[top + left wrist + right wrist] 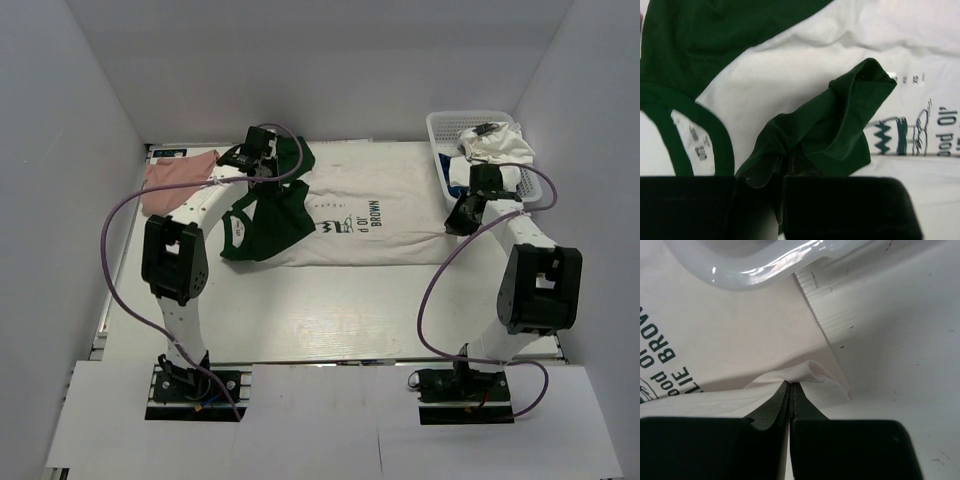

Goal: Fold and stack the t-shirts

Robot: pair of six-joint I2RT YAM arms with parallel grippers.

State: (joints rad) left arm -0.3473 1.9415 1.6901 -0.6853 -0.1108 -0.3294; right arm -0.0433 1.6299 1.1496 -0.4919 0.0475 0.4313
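Left arm (175, 255) extends forward, jaws clamping green sleeve (840, 130); right arm (535, 280), elbow bent, jaws clamping white hem (805, 372).

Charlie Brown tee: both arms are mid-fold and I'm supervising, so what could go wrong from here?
The right tool pinches only a thin bit of hem; a pull might slip it free.
The basket rim sits close ahead; lifting there could knock it.
The left tool holds the green sleeve bunched, so the fold may land creased.

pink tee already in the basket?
No: the pink tee lies at the far left, while the basket sits at the far right.
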